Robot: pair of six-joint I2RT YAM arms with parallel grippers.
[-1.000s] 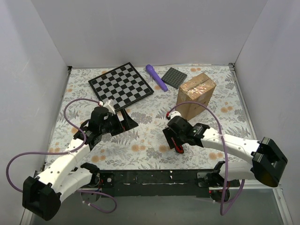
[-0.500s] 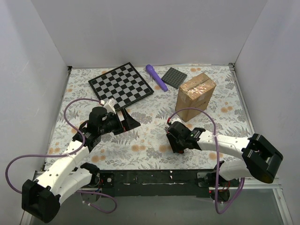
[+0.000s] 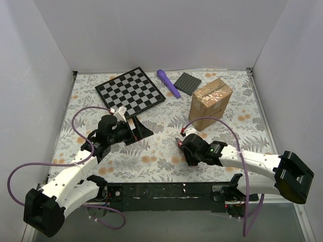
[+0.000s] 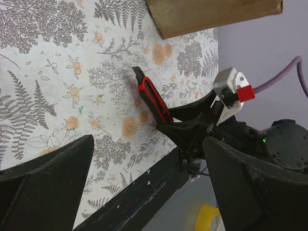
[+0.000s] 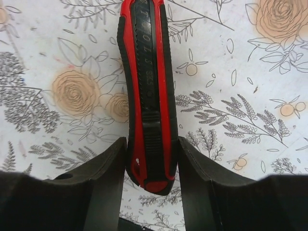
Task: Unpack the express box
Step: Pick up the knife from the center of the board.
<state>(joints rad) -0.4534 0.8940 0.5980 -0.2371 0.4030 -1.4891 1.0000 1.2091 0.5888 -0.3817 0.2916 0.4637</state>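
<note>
Between the wide-spread fingers of the left gripper point(image 4: 148, 144), a red-and-black utility knife point(image 4: 151, 98) slants over the floral surface point(image 4: 48, 72), its rear end in the right gripper point(image 4: 169, 124), with the brown express box point(image 4: 211, 14) beyond.

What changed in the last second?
The right end effector narrowed from wide open and took hold of the red-and-black utility knife on the floral cloth. The left end effector stayed open; the brown cardboard express box, still taped, did not move.
</note>
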